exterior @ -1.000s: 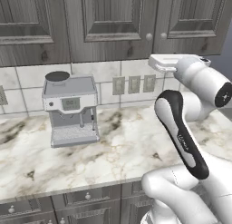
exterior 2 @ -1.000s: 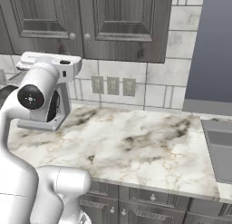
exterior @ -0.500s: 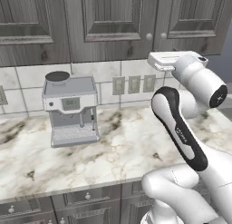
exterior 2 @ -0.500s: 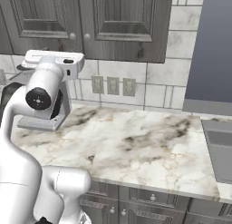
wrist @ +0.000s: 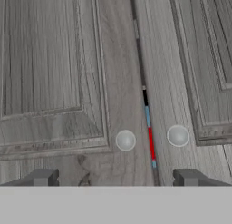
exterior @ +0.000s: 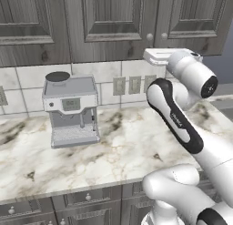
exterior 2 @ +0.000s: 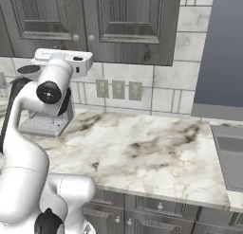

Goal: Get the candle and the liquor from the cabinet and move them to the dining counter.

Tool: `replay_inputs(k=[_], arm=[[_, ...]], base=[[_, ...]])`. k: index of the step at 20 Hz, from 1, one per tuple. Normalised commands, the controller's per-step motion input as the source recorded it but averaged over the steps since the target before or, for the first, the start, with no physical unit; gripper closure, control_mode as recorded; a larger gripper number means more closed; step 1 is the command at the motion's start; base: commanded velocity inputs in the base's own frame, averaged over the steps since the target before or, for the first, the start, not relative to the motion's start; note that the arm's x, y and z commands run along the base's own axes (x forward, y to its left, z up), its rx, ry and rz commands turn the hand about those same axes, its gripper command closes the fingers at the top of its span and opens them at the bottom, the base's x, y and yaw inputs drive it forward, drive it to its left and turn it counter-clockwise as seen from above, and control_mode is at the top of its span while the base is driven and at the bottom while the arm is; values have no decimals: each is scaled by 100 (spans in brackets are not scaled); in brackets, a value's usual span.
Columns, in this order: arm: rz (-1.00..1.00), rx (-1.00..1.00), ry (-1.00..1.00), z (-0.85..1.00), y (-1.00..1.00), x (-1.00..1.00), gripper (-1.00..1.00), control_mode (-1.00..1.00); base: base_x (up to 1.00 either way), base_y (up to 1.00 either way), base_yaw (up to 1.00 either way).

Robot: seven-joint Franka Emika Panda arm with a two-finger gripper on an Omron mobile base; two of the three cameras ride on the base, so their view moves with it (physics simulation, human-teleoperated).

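While the white arm rises from the base, its two-finger gripper (wrist: 115, 177) stands with jaws spread wide and holding nothing, the dark fingertips (wrist: 41, 177) visible at 7 and 5 o'clock of the hand view. Nearest the base lies the white marble worktop with grey-brown veins (exterior: 118, 151), bearing a silver coffee machine (exterior: 72, 111) at its 10 o'clock. Behind it, three grey wall outlets (exterior 2: 118, 89) sit on the pale tiled backsplash. Farthest, the dark grey wood-grain wall cabinet (wrist: 54, 60) is closed, two small round knobs (wrist: 125, 140) flanking the door seam; through that seam a thin blue and red sliver (wrist: 150, 132) shows, identity uncertain.
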Motion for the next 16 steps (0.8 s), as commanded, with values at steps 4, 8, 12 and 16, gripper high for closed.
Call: replay_inputs(k=[4, 8, 12, 16], arm=[[2, 0, 1, 2, 0, 39, -100, -100], [5, 0, -1, 0, 0, 32, -100, -100], [5, 0, -5, 0, 0, 20, -100, -100], [4, 0, 0, 0, 0, 25, -100, -100]], base=[[0, 0, 0], [0, 0, 0], [0, 0, 0], [0, 0, 0]])
